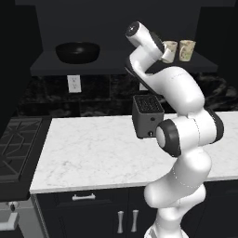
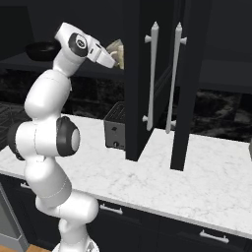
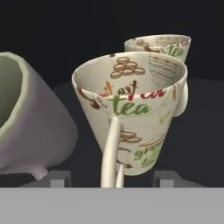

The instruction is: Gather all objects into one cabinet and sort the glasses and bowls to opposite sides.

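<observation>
My gripper (image 3: 111,179) is open at the right end of the dark cabinet shelf (image 1: 111,62). A cream mug (image 3: 131,113) printed with "tea" stands between its fingertips (image 3: 60,178), handle toward the camera, with a gap on each side. A second patterned mug (image 3: 159,46) stands just behind it. A third, plainer mug (image 3: 30,122) looms close on the left and looks tilted. From the left base view, two mugs (image 1: 187,49) show beside the hand (image 1: 158,44). The wide black bowl (image 1: 78,52) sits at the shelf's left end. One mug (image 2: 117,51) shows past the hand in the right base view.
A dark toaster (image 1: 148,116) stands on the white marble counter (image 1: 93,153) below the shelf. A stove (image 1: 14,139) adjoins the counter's left end. Open cabinet doors with long silver handles (image 2: 152,74) hang just right of the hand.
</observation>
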